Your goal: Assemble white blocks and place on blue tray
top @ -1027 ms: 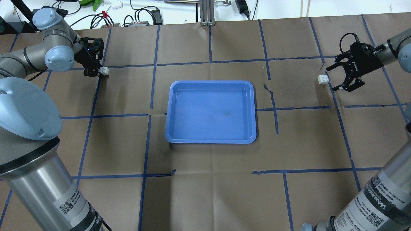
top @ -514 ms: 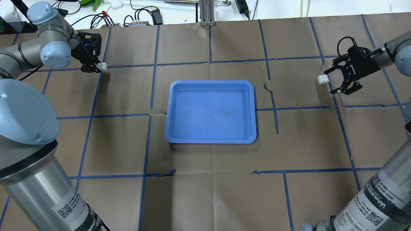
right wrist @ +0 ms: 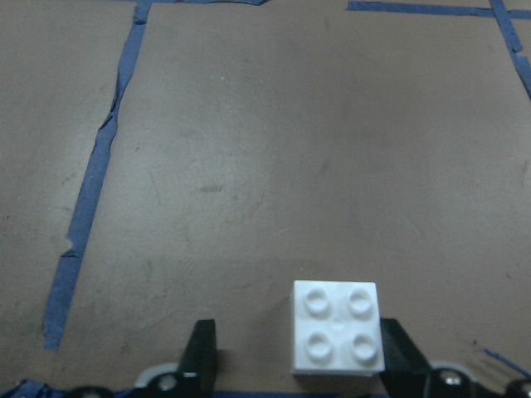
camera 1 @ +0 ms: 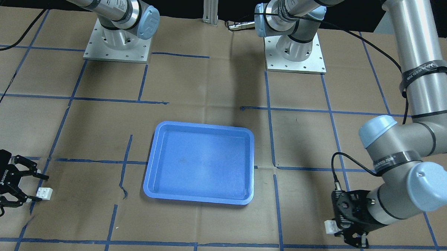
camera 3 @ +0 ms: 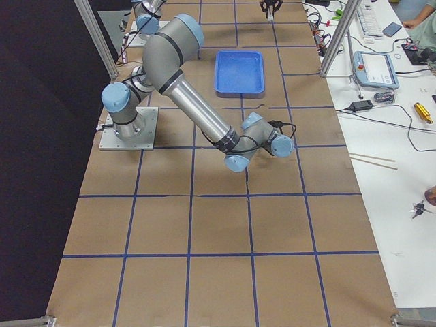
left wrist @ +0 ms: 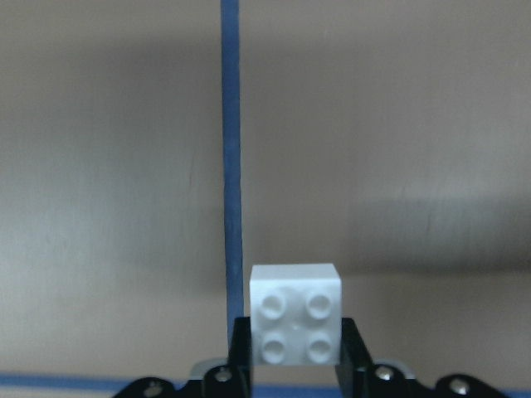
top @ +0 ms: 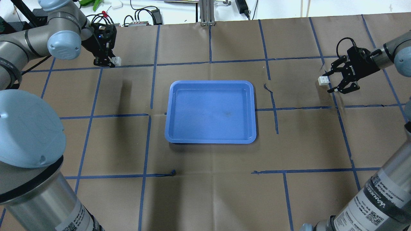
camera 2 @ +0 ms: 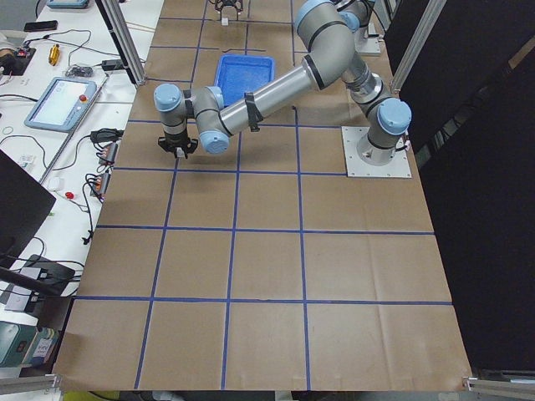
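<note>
The blue tray (top: 210,112) lies flat in the middle of the table and holds nothing; it also shows in the front view (camera 1: 199,167). My left gripper (top: 112,63) is shut on one white block (top: 116,60), held above the paper at the far left; the left wrist view shows that block (left wrist: 296,326) studs up between the fingertips. My right gripper (top: 327,82) is open at the far right, its fingers on either side of the other white block (top: 322,80), which rests on the table. In the right wrist view this block (right wrist: 338,327) sits close to the right finger (right wrist: 400,352).
Brown paper with blue tape grid lines covers the table. Cables, connectors and a metal post (top: 205,12) lie along the far edge behind the left gripper. The arm bases (camera 1: 116,40) stand at the robot's side of the table.
My left gripper has risen and moved right and toward the far edge with its white block. My right gripper has moved slightly left, closer around the other block, still open.
</note>
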Tool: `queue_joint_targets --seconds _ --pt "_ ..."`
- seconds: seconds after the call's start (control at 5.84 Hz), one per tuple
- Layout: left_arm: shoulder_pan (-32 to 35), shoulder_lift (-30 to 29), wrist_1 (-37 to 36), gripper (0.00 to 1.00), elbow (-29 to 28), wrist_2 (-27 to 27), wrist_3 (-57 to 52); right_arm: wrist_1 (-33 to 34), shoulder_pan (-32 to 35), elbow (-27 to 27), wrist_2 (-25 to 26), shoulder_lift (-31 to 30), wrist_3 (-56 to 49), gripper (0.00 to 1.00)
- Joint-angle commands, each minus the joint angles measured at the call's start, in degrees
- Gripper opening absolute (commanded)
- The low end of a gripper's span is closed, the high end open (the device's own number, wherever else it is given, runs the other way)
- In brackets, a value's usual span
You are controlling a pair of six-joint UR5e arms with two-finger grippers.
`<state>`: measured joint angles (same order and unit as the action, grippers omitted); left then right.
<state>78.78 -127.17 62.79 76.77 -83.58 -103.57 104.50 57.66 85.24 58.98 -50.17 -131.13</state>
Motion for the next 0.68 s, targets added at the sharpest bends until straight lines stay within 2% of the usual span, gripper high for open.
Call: queue_joint_targets --seconds 0.0,0.17,0.34,0.51 --pt "6.9 2.1 1.0 0.07 1.4 0.9 5.6 0.1 0.0 -0.2 0.0 0.0 0.2 0.45" --pt "9.9 5.0 6.4 0.05 2.3 0.8 11.0 0.1 0.0 -0.2 0.1 -0.1 0.3 0.38" --pt "13.7 8.3 6.7 0.05 6.0 1.0 12.0 0.1 0.0 -0.3 0.0 -0.5 0.5 0.31" --pt "17.9 11.1 5.3 0.06 12.2 0.7 14.4 0.0 0.0 -0.9 -0.1 -0.6 0.8 0.28"
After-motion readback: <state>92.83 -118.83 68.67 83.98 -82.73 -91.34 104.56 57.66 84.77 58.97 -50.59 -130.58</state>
